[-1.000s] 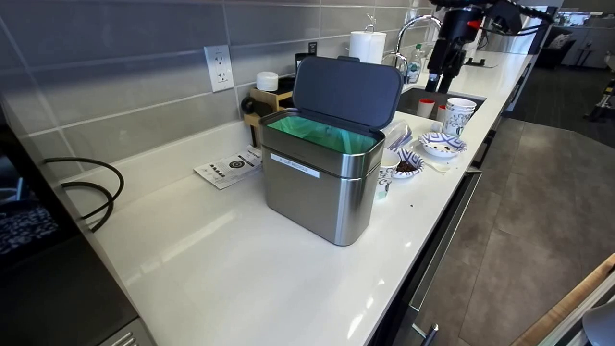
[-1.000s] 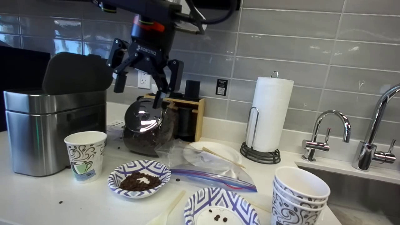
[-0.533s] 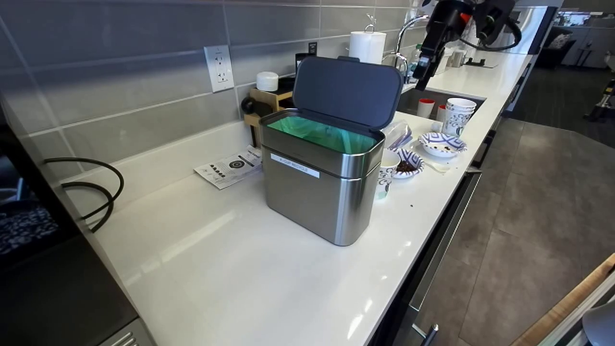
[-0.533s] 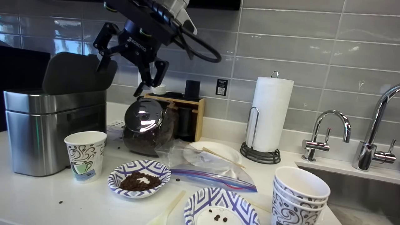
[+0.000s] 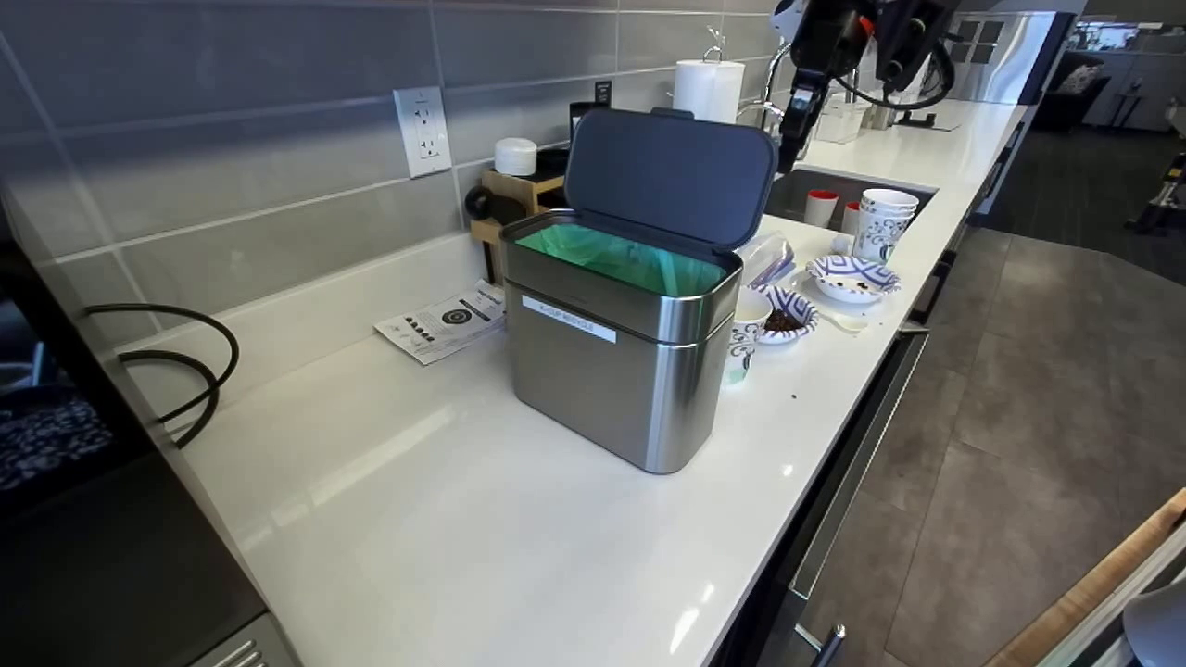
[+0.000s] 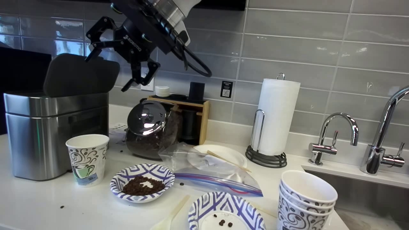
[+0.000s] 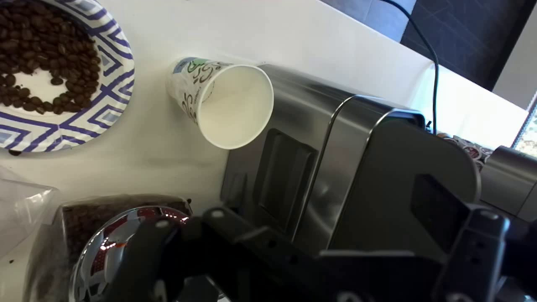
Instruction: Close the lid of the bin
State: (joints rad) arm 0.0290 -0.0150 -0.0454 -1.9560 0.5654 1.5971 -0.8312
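Note:
The brushed steel bin (image 5: 593, 380) stands on the white counter with its green liner showing. Its dark grey lid (image 5: 672, 176) is raised and leans back past upright. In an exterior view the bin (image 6: 48, 140) is at the left, with the lid (image 6: 80, 76) standing up from it. My gripper (image 6: 106, 74) is open and tilted, near the lid's back side; contact cannot be made out. It also shows at the top in an exterior view (image 5: 788, 159), beyond the lid. In the wrist view the open jaws (image 7: 331, 191) have the lid (image 7: 390, 167) and the bin (image 7: 310, 96) behind them.
A paper cup (image 6: 88, 159) stands close beside the bin. A bowl of coffee beans (image 6: 142, 183), a glass jar (image 6: 147, 131), a plastic bag (image 6: 217, 179), a wooden shelf (image 6: 204, 124) and a paper towel roll (image 6: 278, 118) are nearby. A tiled wall (image 6: 287, 25) runs behind.
My gripper has moved toward the bin and lid and tilted so its fingers point more toward the lid. The jaws stay open. The lid and bin have not moved.

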